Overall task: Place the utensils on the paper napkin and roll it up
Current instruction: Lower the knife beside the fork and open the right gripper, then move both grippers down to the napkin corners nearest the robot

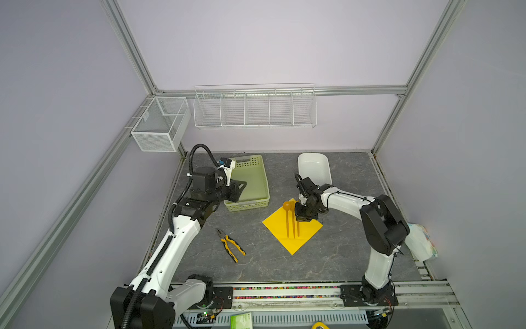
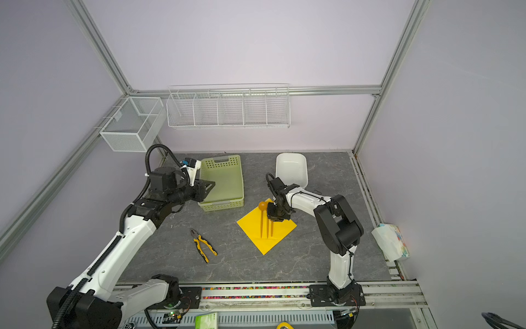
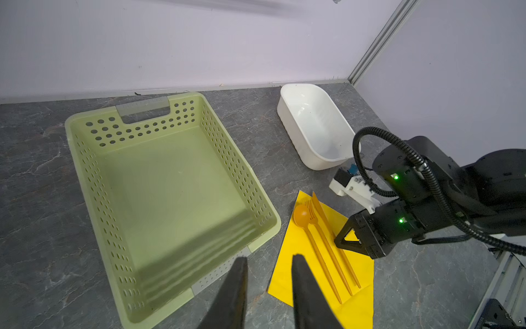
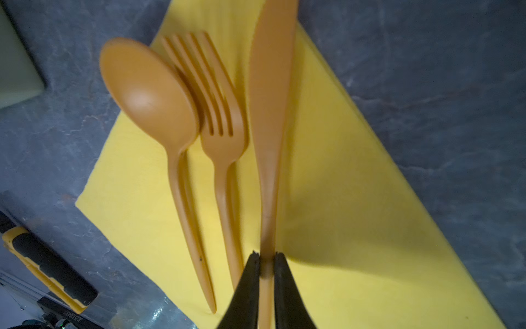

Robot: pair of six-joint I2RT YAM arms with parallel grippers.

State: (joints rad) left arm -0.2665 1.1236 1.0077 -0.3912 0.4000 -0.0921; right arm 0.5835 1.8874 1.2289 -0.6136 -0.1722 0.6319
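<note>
In both top views three orange utensils are lying side by side on one yellow napkin (image 1: 306,237): one spoon (image 1: 287,220), one fork (image 1: 293,226) and one knife (image 1: 298,229), all slim, smooth plastic. The napkin, a flat square of thin paper turned like a diamond, is sitting near the middle of the grey marbled table (image 1: 341,256). The right claw (image 1: 303,220) is standing over the knife. The left claw (image 1: 241,187) is hovering above one pale green basket (image 1: 266,182). One pair of yellow-and-black pliers (image 1: 231,248) is lying left of the napkin. One white rounded tub (image 1: 314,168) is standing behind it.

In the left wrist view, the left claw (image 3: 269,257) is showing two black tapered fingers (image 3: 236,290). They are standing apart, released, with nothing between them, above the basket's near rim. The basket's walls are showing rows of round holes, while its floor is plain.

In the right wrist view, the right claw (image 4: 267,256) is clenching the knife's thin handle between two black fingertips. The long, tapering blade is reaching past the napkin's edge. The fork, showing four tines, is lying just beside the knife, its head touching the spoon's glossy oval bowl. That bowl is overhanging the napkin's edge. One rubbery pliers handle is showing at the frame's edge.
</note>
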